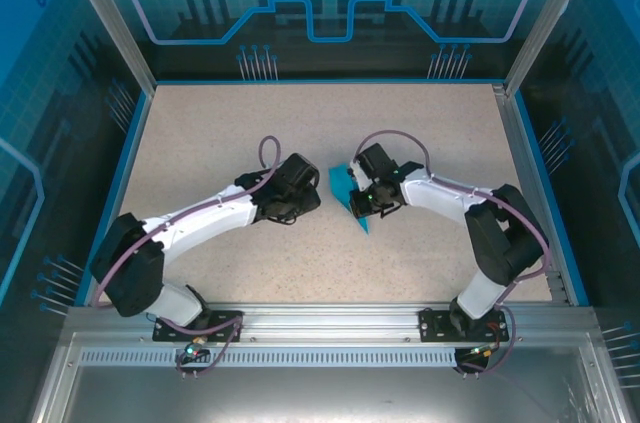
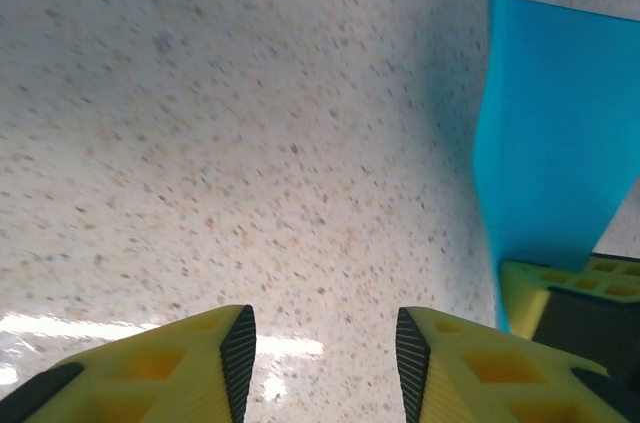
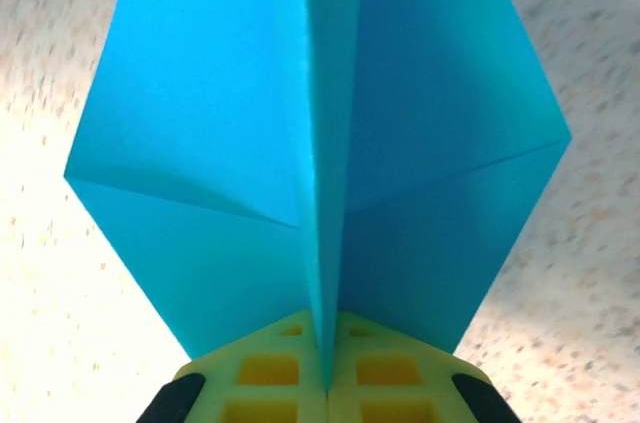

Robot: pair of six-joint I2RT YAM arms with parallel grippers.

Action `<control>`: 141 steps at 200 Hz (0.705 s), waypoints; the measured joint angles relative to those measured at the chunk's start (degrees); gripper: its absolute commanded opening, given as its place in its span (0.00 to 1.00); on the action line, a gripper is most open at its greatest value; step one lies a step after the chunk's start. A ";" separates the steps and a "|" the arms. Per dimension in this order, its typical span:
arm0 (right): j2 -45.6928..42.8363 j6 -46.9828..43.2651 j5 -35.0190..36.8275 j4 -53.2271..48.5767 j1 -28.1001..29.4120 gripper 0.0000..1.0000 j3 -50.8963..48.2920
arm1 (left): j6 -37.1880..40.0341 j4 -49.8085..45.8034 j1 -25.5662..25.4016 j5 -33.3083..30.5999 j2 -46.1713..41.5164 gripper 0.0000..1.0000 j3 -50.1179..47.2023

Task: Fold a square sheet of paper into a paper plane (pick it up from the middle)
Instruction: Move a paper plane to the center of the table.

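Right hand (image 3: pixel 325 368) is pinched shut on the paper plane (image 3: pixel 220 143) at its centre crease, around the middle of the surface (image 1: pixel 250 123). Left hand (image 2: pixel 325 348) is partly open and empty, just beside it.

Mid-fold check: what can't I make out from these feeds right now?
Right wrist: paper plane runs off the top edge; its far end is cut off.
Top external: right gripper covers the plane's middle; creases too small.
Left wrist: plane's right side cut by the frame; lower end behind a yellow finger.
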 measured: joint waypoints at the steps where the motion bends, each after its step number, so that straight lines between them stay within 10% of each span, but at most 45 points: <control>1: 0.13 0.11 0.13 -0.04 0.00 0.05 0.15 | 0.00 0.00 0.07 -0.04 -0.07 0.45 -0.07; 141: 15.78 14.23 14.08 -10.64 3.67 0.29 14.19 | 1.31 1.88 6.23 -0.52 -1.57 0.46 -5.95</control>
